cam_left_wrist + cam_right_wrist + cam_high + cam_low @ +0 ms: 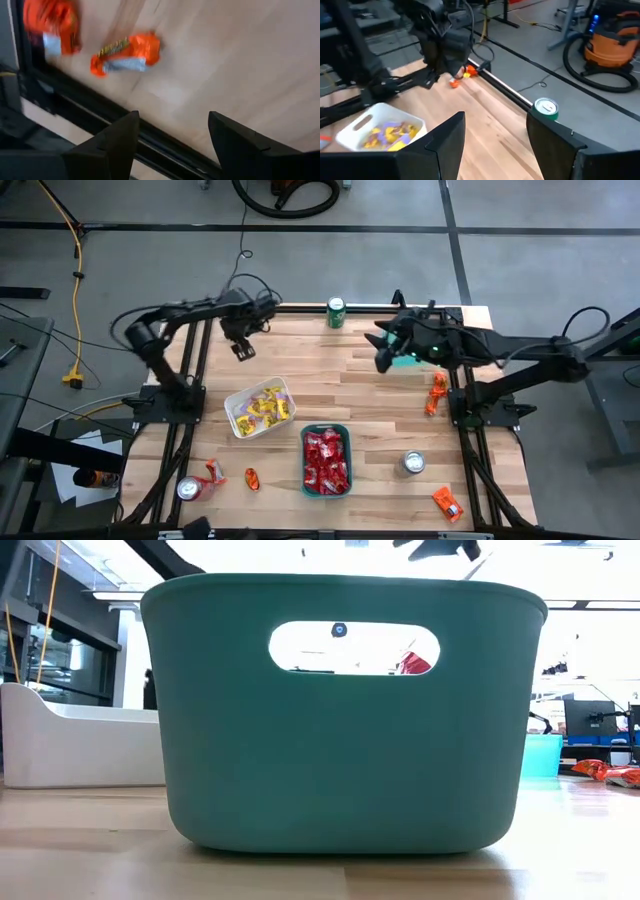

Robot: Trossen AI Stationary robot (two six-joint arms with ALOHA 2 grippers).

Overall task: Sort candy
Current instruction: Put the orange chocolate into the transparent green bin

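Note:
Two orange candy packets (125, 52) (52, 25) lie flat on the wood by the table's far left rail. My left gripper (172, 120) (243, 345) hangs open above them, pointing steeply down, with nothing between its fingers. In the right wrist view the same packets (455, 83) show below that gripper. My right gripper (384, 352) (495, 120) stands open and high over the far right of the table. The white tray (229, 408) holds yellow candy (262, 410). Red candy (326, 462) fills the green tray (326, 427).
More orange candy lies at the right edge (438, 392), the near right (448, 502) and the near left (213, 472). A green can (336, 312) stands at the far edge. Silver cans stand near left (188, 488) and near right (413, 463). The green tray (340, 710) fills the low view.

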